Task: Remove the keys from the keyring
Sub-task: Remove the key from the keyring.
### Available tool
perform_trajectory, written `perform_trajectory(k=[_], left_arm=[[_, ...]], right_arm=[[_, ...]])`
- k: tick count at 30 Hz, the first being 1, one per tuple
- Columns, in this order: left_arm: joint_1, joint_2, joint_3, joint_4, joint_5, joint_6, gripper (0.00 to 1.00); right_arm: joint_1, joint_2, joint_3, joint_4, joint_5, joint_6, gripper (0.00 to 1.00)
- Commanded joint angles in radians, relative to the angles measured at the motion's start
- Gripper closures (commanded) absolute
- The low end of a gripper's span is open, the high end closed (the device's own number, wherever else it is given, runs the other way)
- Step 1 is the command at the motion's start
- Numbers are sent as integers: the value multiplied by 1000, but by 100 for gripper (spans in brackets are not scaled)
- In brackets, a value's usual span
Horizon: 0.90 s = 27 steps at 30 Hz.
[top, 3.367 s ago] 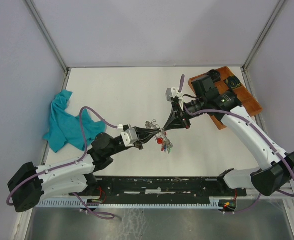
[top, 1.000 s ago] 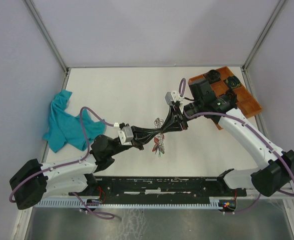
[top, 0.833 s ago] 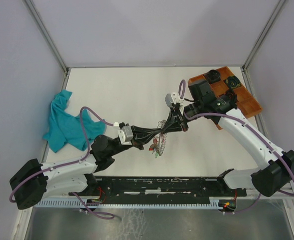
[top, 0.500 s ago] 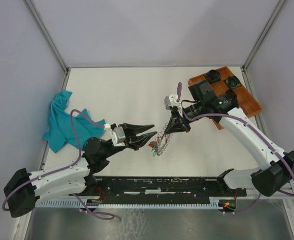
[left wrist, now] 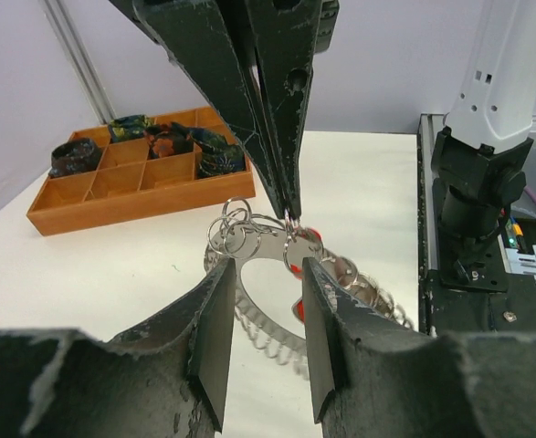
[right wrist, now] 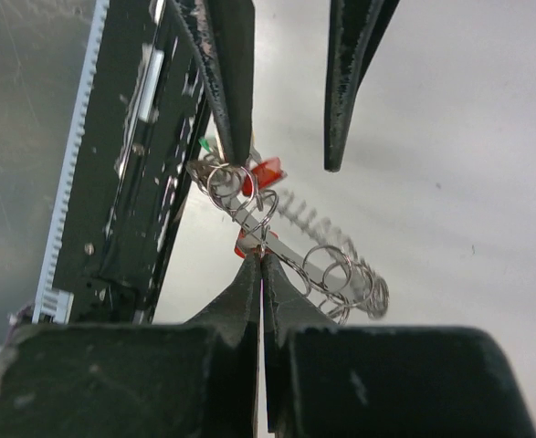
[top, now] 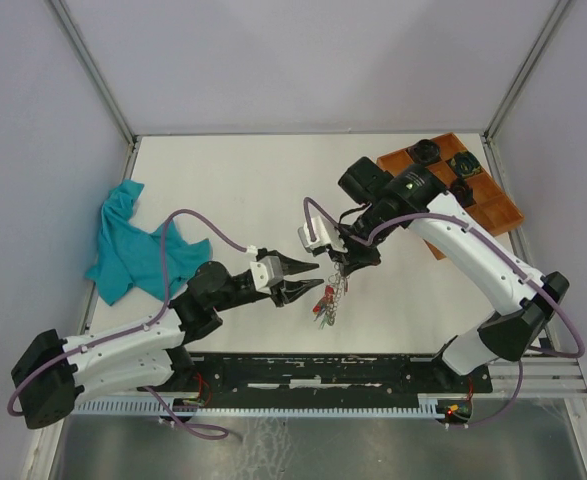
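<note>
Keyring (left wrist: 257, 328) with keys (right wrist: 266, 173) (red tags showing): right gripper (right wrist: 261, 258) fingers pinched together on it, left gripper (top: 314, 279) fingers apart just beside.

Keyring (right wrist: 290, 251): bright metal, polished flat strip w/ springy coiled wire, glinting. Keys (top: 323, 308): silvery metal w/ glossy red plastic tags. Left hand (top: 313, 278) & right hand (right wrist: 260, 260) fingers: matt black plastic, edges rough, layered. Counter (top: 233, 180): matt white, smooth. Tray (left wrist: 85, 208): orange-brown wood, slight sheen. Cloth (top: 133, 245): teal, soft, matt. Arm shells (top: 493, 260): glossy white plastic.
</note>
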Motion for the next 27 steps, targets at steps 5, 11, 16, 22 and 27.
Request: perform_trajectory(k=[5, 11, 16, 22, 27], left_arm=[[-1, 119, -26, 364, -17, -136, 58], [-1, 194, -57, 577, -62, -202, 66], [-1, 212, -98, 631, -145, -159, 79], [-1, 249, -95, 596, -125, -89, 80], [-15, 280, -86, 618, -123, -84, 78]], right_arm=[[44, 99, 209, -192, 199, -48, 99], [64, 156, 279, -239, 216, -44, 99], [68, 148, 282, -233, 205, -44, 99], [68, 146, 284, -238, 185, -51, 99], [68, 147, 285, -241, 171, -55, 99]])
